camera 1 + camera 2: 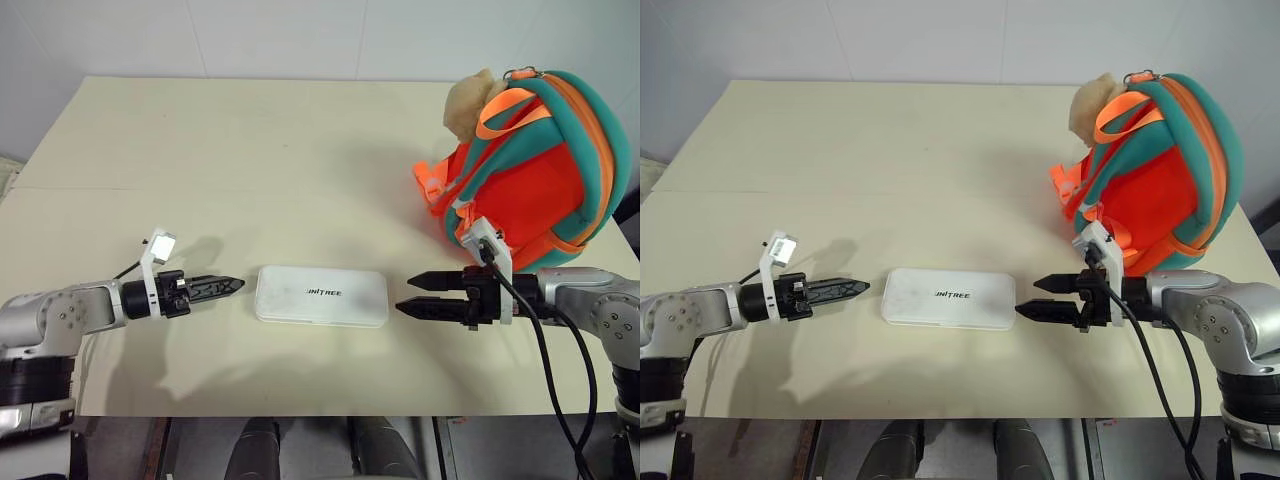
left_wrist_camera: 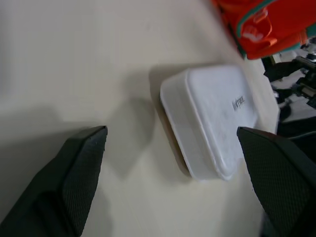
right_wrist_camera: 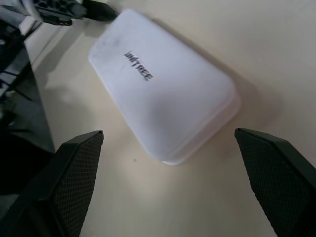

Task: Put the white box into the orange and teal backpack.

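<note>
The white box, flat with dark lettering on its lid, lies on the table near the front edge, between my two grippers. My left gripper points at the box's left end from a short way off, open and empty. From the other side, my right gripper points at the right end, also open and empty. In the wrist views the box lies just beyond the spread fingertips, apart from them. The orange and teal backpack stands at the table's right side behind my right gripper, a tan plush toy at its top.
The cream table stretches bare to the back and left. Its front edge runs just below both arms. A black cable hangs from my right wrist. Orange straps spill from the backpack toward the table's middle.
</note>
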Controlling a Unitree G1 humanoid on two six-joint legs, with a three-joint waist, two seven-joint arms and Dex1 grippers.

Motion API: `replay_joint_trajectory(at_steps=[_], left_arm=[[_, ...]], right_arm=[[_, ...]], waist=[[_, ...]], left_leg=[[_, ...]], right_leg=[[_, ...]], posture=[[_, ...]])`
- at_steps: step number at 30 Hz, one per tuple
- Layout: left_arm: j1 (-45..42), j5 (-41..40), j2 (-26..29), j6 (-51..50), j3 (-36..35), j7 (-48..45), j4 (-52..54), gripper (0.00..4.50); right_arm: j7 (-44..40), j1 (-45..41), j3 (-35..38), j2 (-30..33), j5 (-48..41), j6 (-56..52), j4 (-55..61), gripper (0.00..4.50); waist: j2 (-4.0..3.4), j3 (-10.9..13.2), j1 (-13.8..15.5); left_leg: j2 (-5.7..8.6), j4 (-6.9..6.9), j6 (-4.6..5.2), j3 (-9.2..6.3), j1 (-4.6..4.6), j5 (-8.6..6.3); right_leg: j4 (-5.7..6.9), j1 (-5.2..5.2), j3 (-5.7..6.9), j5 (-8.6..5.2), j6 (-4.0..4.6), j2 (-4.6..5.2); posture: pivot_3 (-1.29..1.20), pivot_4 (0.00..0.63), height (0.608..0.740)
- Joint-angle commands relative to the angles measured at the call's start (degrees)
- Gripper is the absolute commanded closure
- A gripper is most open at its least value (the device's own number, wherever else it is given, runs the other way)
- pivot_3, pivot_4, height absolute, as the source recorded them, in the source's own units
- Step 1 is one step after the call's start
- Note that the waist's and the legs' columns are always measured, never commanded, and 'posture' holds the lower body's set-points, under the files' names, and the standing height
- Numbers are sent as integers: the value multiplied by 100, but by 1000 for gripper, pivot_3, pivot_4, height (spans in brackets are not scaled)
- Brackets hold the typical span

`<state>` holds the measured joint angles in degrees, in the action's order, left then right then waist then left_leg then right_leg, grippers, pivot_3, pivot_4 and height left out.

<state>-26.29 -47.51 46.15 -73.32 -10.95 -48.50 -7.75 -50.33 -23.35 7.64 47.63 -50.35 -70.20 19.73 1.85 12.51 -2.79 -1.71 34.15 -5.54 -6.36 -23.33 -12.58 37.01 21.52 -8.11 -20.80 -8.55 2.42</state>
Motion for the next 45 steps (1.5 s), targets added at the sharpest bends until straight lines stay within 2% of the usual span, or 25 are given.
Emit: replay_joint_trajectory(at_steps=[1,8,13,16,20,26,37,45], left_arm=[[-308,38,202,-497,465,-343,-298,24],[-983,401,284,-543,1284,-998,-1001,24],[-1342,593,132,-563,1729,-1342,-1403,24],[-1643,656,-217,-607,1603,-1284,-1912,24],[-1787,644,-421,-804,1706,-1465,-2069,24],[-1894,802,-474,-785,1993,-1736,-2164,24],[-2011,959,-889,-790,1971,-1787,-2302,24],[-1764,937,-835,-807,1817,-1704,-2105,24]], right_arm=[[55,25,38,2,-155,19,283,0],[292,177,25,-175,-219,91,472,0],[478,319,48,-320,-296,128,679,0],[638,400,122,-442,-391,141,826,0],[827,586,211,-531,-521,166,1044,0],[1096,848,229,-615,-670,265,1287,0],[1314,842,105,-663,-816,408,1327,0],[1220,728,249,-343,-923,249,1157,0]], waist=[[0,0,-16],[0,0,-18],[-1,0,-9],[-1,0,26],[-1,0,79],[-1,0,103],[-1,-1,125],[-1,-1,116]], left_leg=[[0,-3,-1,1,1,0],[1,-5,-2,2,2,0],[1,-5,-2,2,1,0],[1,-6,-2,2,2,0],[1,0,-2,1,1,0],[1,-4,-2,1,1,0],[3,1,-2,1,2,0],[3,0,-2,1,2,0]], right_leg=[[-3,0,-1,0,0,1],[-1,0,-1,-1,1,1],[-3,0,-1,-1,1,1],[-2,-1,0,-2,1,1],[2,-1,0,-1,1,0],[-2,0,0,-2,1,1],[0,-4,0,-2,0,2],[1,-3,0,-2,0,2]], posture=[[0,150,740],[0,150,740],[0,150,740],[0,150,740],[0,150,740],[0,150,740],[0,150,740],[0,150,740]])
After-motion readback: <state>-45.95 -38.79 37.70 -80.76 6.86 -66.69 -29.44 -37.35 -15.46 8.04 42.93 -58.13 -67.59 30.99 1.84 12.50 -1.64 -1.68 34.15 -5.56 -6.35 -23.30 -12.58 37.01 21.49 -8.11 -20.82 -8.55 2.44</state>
